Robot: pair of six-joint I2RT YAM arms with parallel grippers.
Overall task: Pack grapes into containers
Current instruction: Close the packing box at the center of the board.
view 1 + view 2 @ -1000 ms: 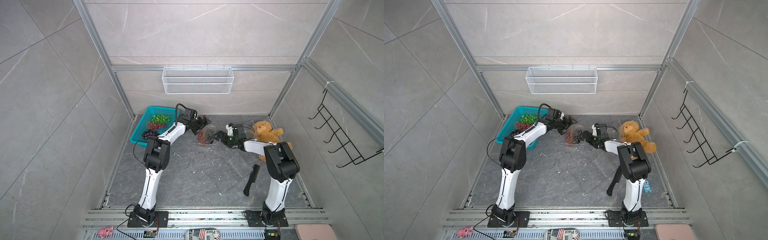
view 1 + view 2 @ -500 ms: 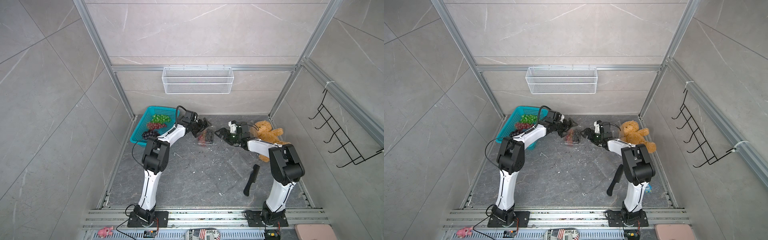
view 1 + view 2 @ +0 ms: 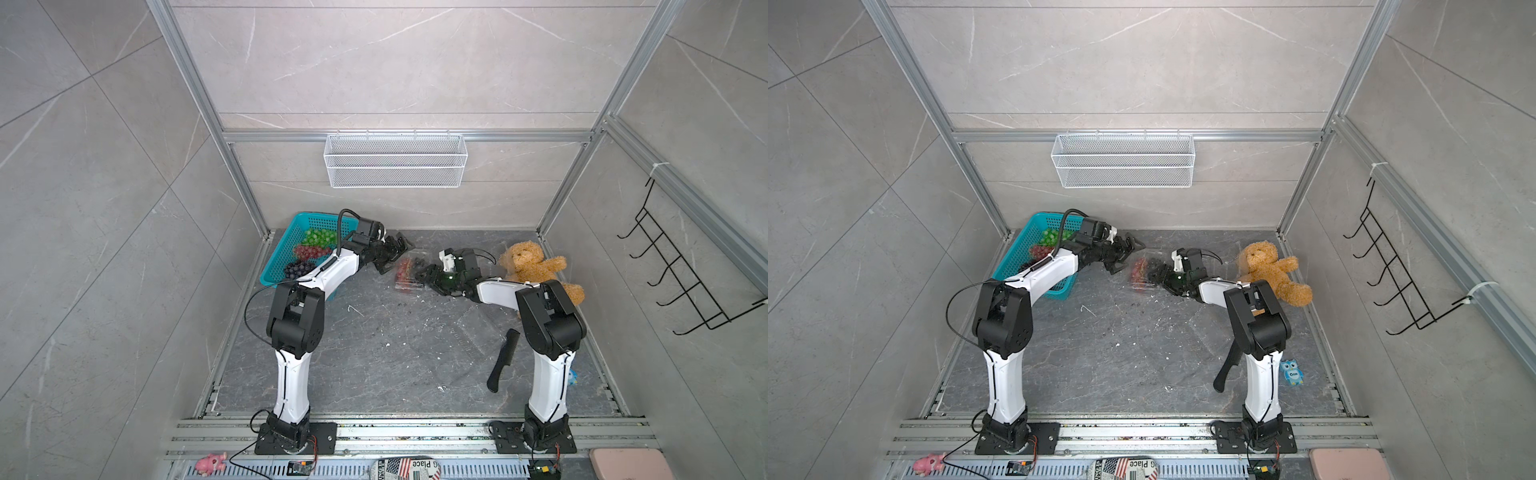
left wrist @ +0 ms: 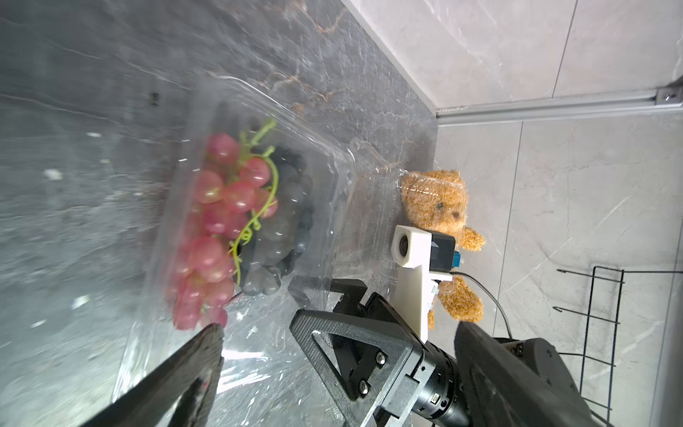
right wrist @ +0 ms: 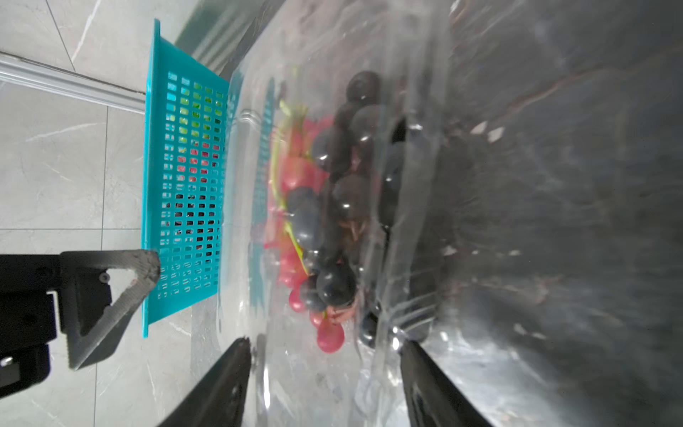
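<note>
A clear clamshell container (image 3: pixel 405 275) (image 3: pixel 1138 275) lies on the dark floor, holding red grapes (image 4: pixel 221 207) and dark grapes (image 5: pixel 340 207). My right gripper (image 3: pixel 419 276) (image 5: pixel 325 343) has its jaws narrowed round the container's near end, with both fingers against the plastic (image 5: pixel 314 388). My left gripper (image 3: pixel 395 255) (image 4: pixel 338 328) hangs wide open just beyond the container's other end, holding nothing. Behind it the teal basket (image 3: pixel 305 216) (image 5: pixel 184 111) holds green grapes (image 3: pixel 318 237), red grapes (image 3: pixel 309 251) and dark grapes (image 3: pixel 297 269).
A brown teddy bear (image 3: pixel 528 266) sits at the back right, close behind my right arm. A black comb (image 3: pixel 503 361) lies by the right arm's base, and a small owl toy (image 3: pixel 1292 372) beside it. A white wire basket (image 3: pixel 395 160) hangs on the back wall.
My right gripper has moved left up to the container and its jaws have drawn in around its end. The left gripper has stayed open and moved a little to the left.
</note>
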